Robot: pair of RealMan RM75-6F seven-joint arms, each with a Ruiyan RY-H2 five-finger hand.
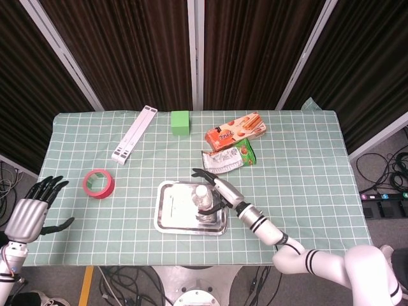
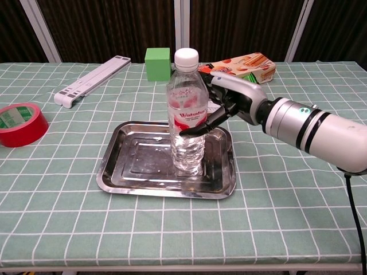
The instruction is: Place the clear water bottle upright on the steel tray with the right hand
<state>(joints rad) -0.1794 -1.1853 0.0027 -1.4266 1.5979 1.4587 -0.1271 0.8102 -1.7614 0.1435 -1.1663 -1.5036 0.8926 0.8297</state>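
The clear water bottle (image 2: 186,120) with a white cap and red label stands upright on the steel tray (image 2: 126,166), towards its right half. My right hand (image 2: 235,100) is just right of the bottle with its fingers spread away from it. Only the thumb tip still crosses in front of the label, and I cannot tell if it touches. From above, the bottle (image 1: 203,204) shows on the tray (image 1: 167,217) with the right hand (image 1: 223,191) beside it. My left hand (image 1: 29,213) hovers empty, fingers apart, off the table's left edge.
A red tape roll (image 2: 20,123) lies left of the tray. At the back are a white folded stand (image 2: 92,80), a green block (image 2: 157,63) and an orange snack box (image 2: 246,62). A green snack packet (image 1: 228,158) lies just behind the right hand.
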